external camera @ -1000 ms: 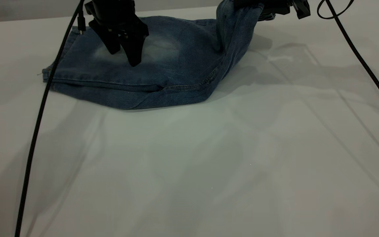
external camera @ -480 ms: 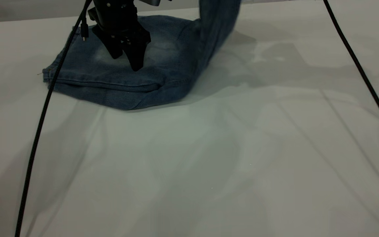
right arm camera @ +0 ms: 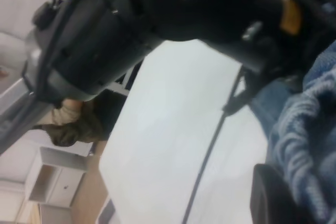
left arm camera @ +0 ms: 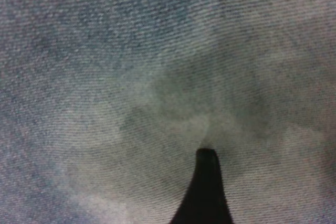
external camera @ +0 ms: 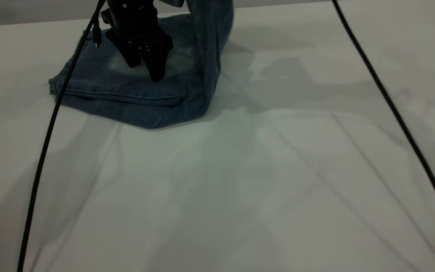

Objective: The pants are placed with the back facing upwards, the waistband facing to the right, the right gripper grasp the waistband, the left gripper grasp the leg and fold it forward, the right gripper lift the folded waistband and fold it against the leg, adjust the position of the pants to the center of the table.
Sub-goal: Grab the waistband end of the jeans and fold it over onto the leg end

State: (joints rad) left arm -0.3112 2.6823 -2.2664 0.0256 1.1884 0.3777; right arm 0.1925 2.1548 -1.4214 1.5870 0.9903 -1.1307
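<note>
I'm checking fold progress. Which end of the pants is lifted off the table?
The waistband end, at the exterior view's right, rises steeply out of frame. The leg end lies flat on the table beneath the left tool.

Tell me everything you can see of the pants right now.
The pants are blue washed denim with a pale faded patch, lying folded at the far left of the table. Their right end is lifted upright, out of the exterior view. The left gripper rests on the flat part. The right wrist view shows the gathered waistband close up.
</note>
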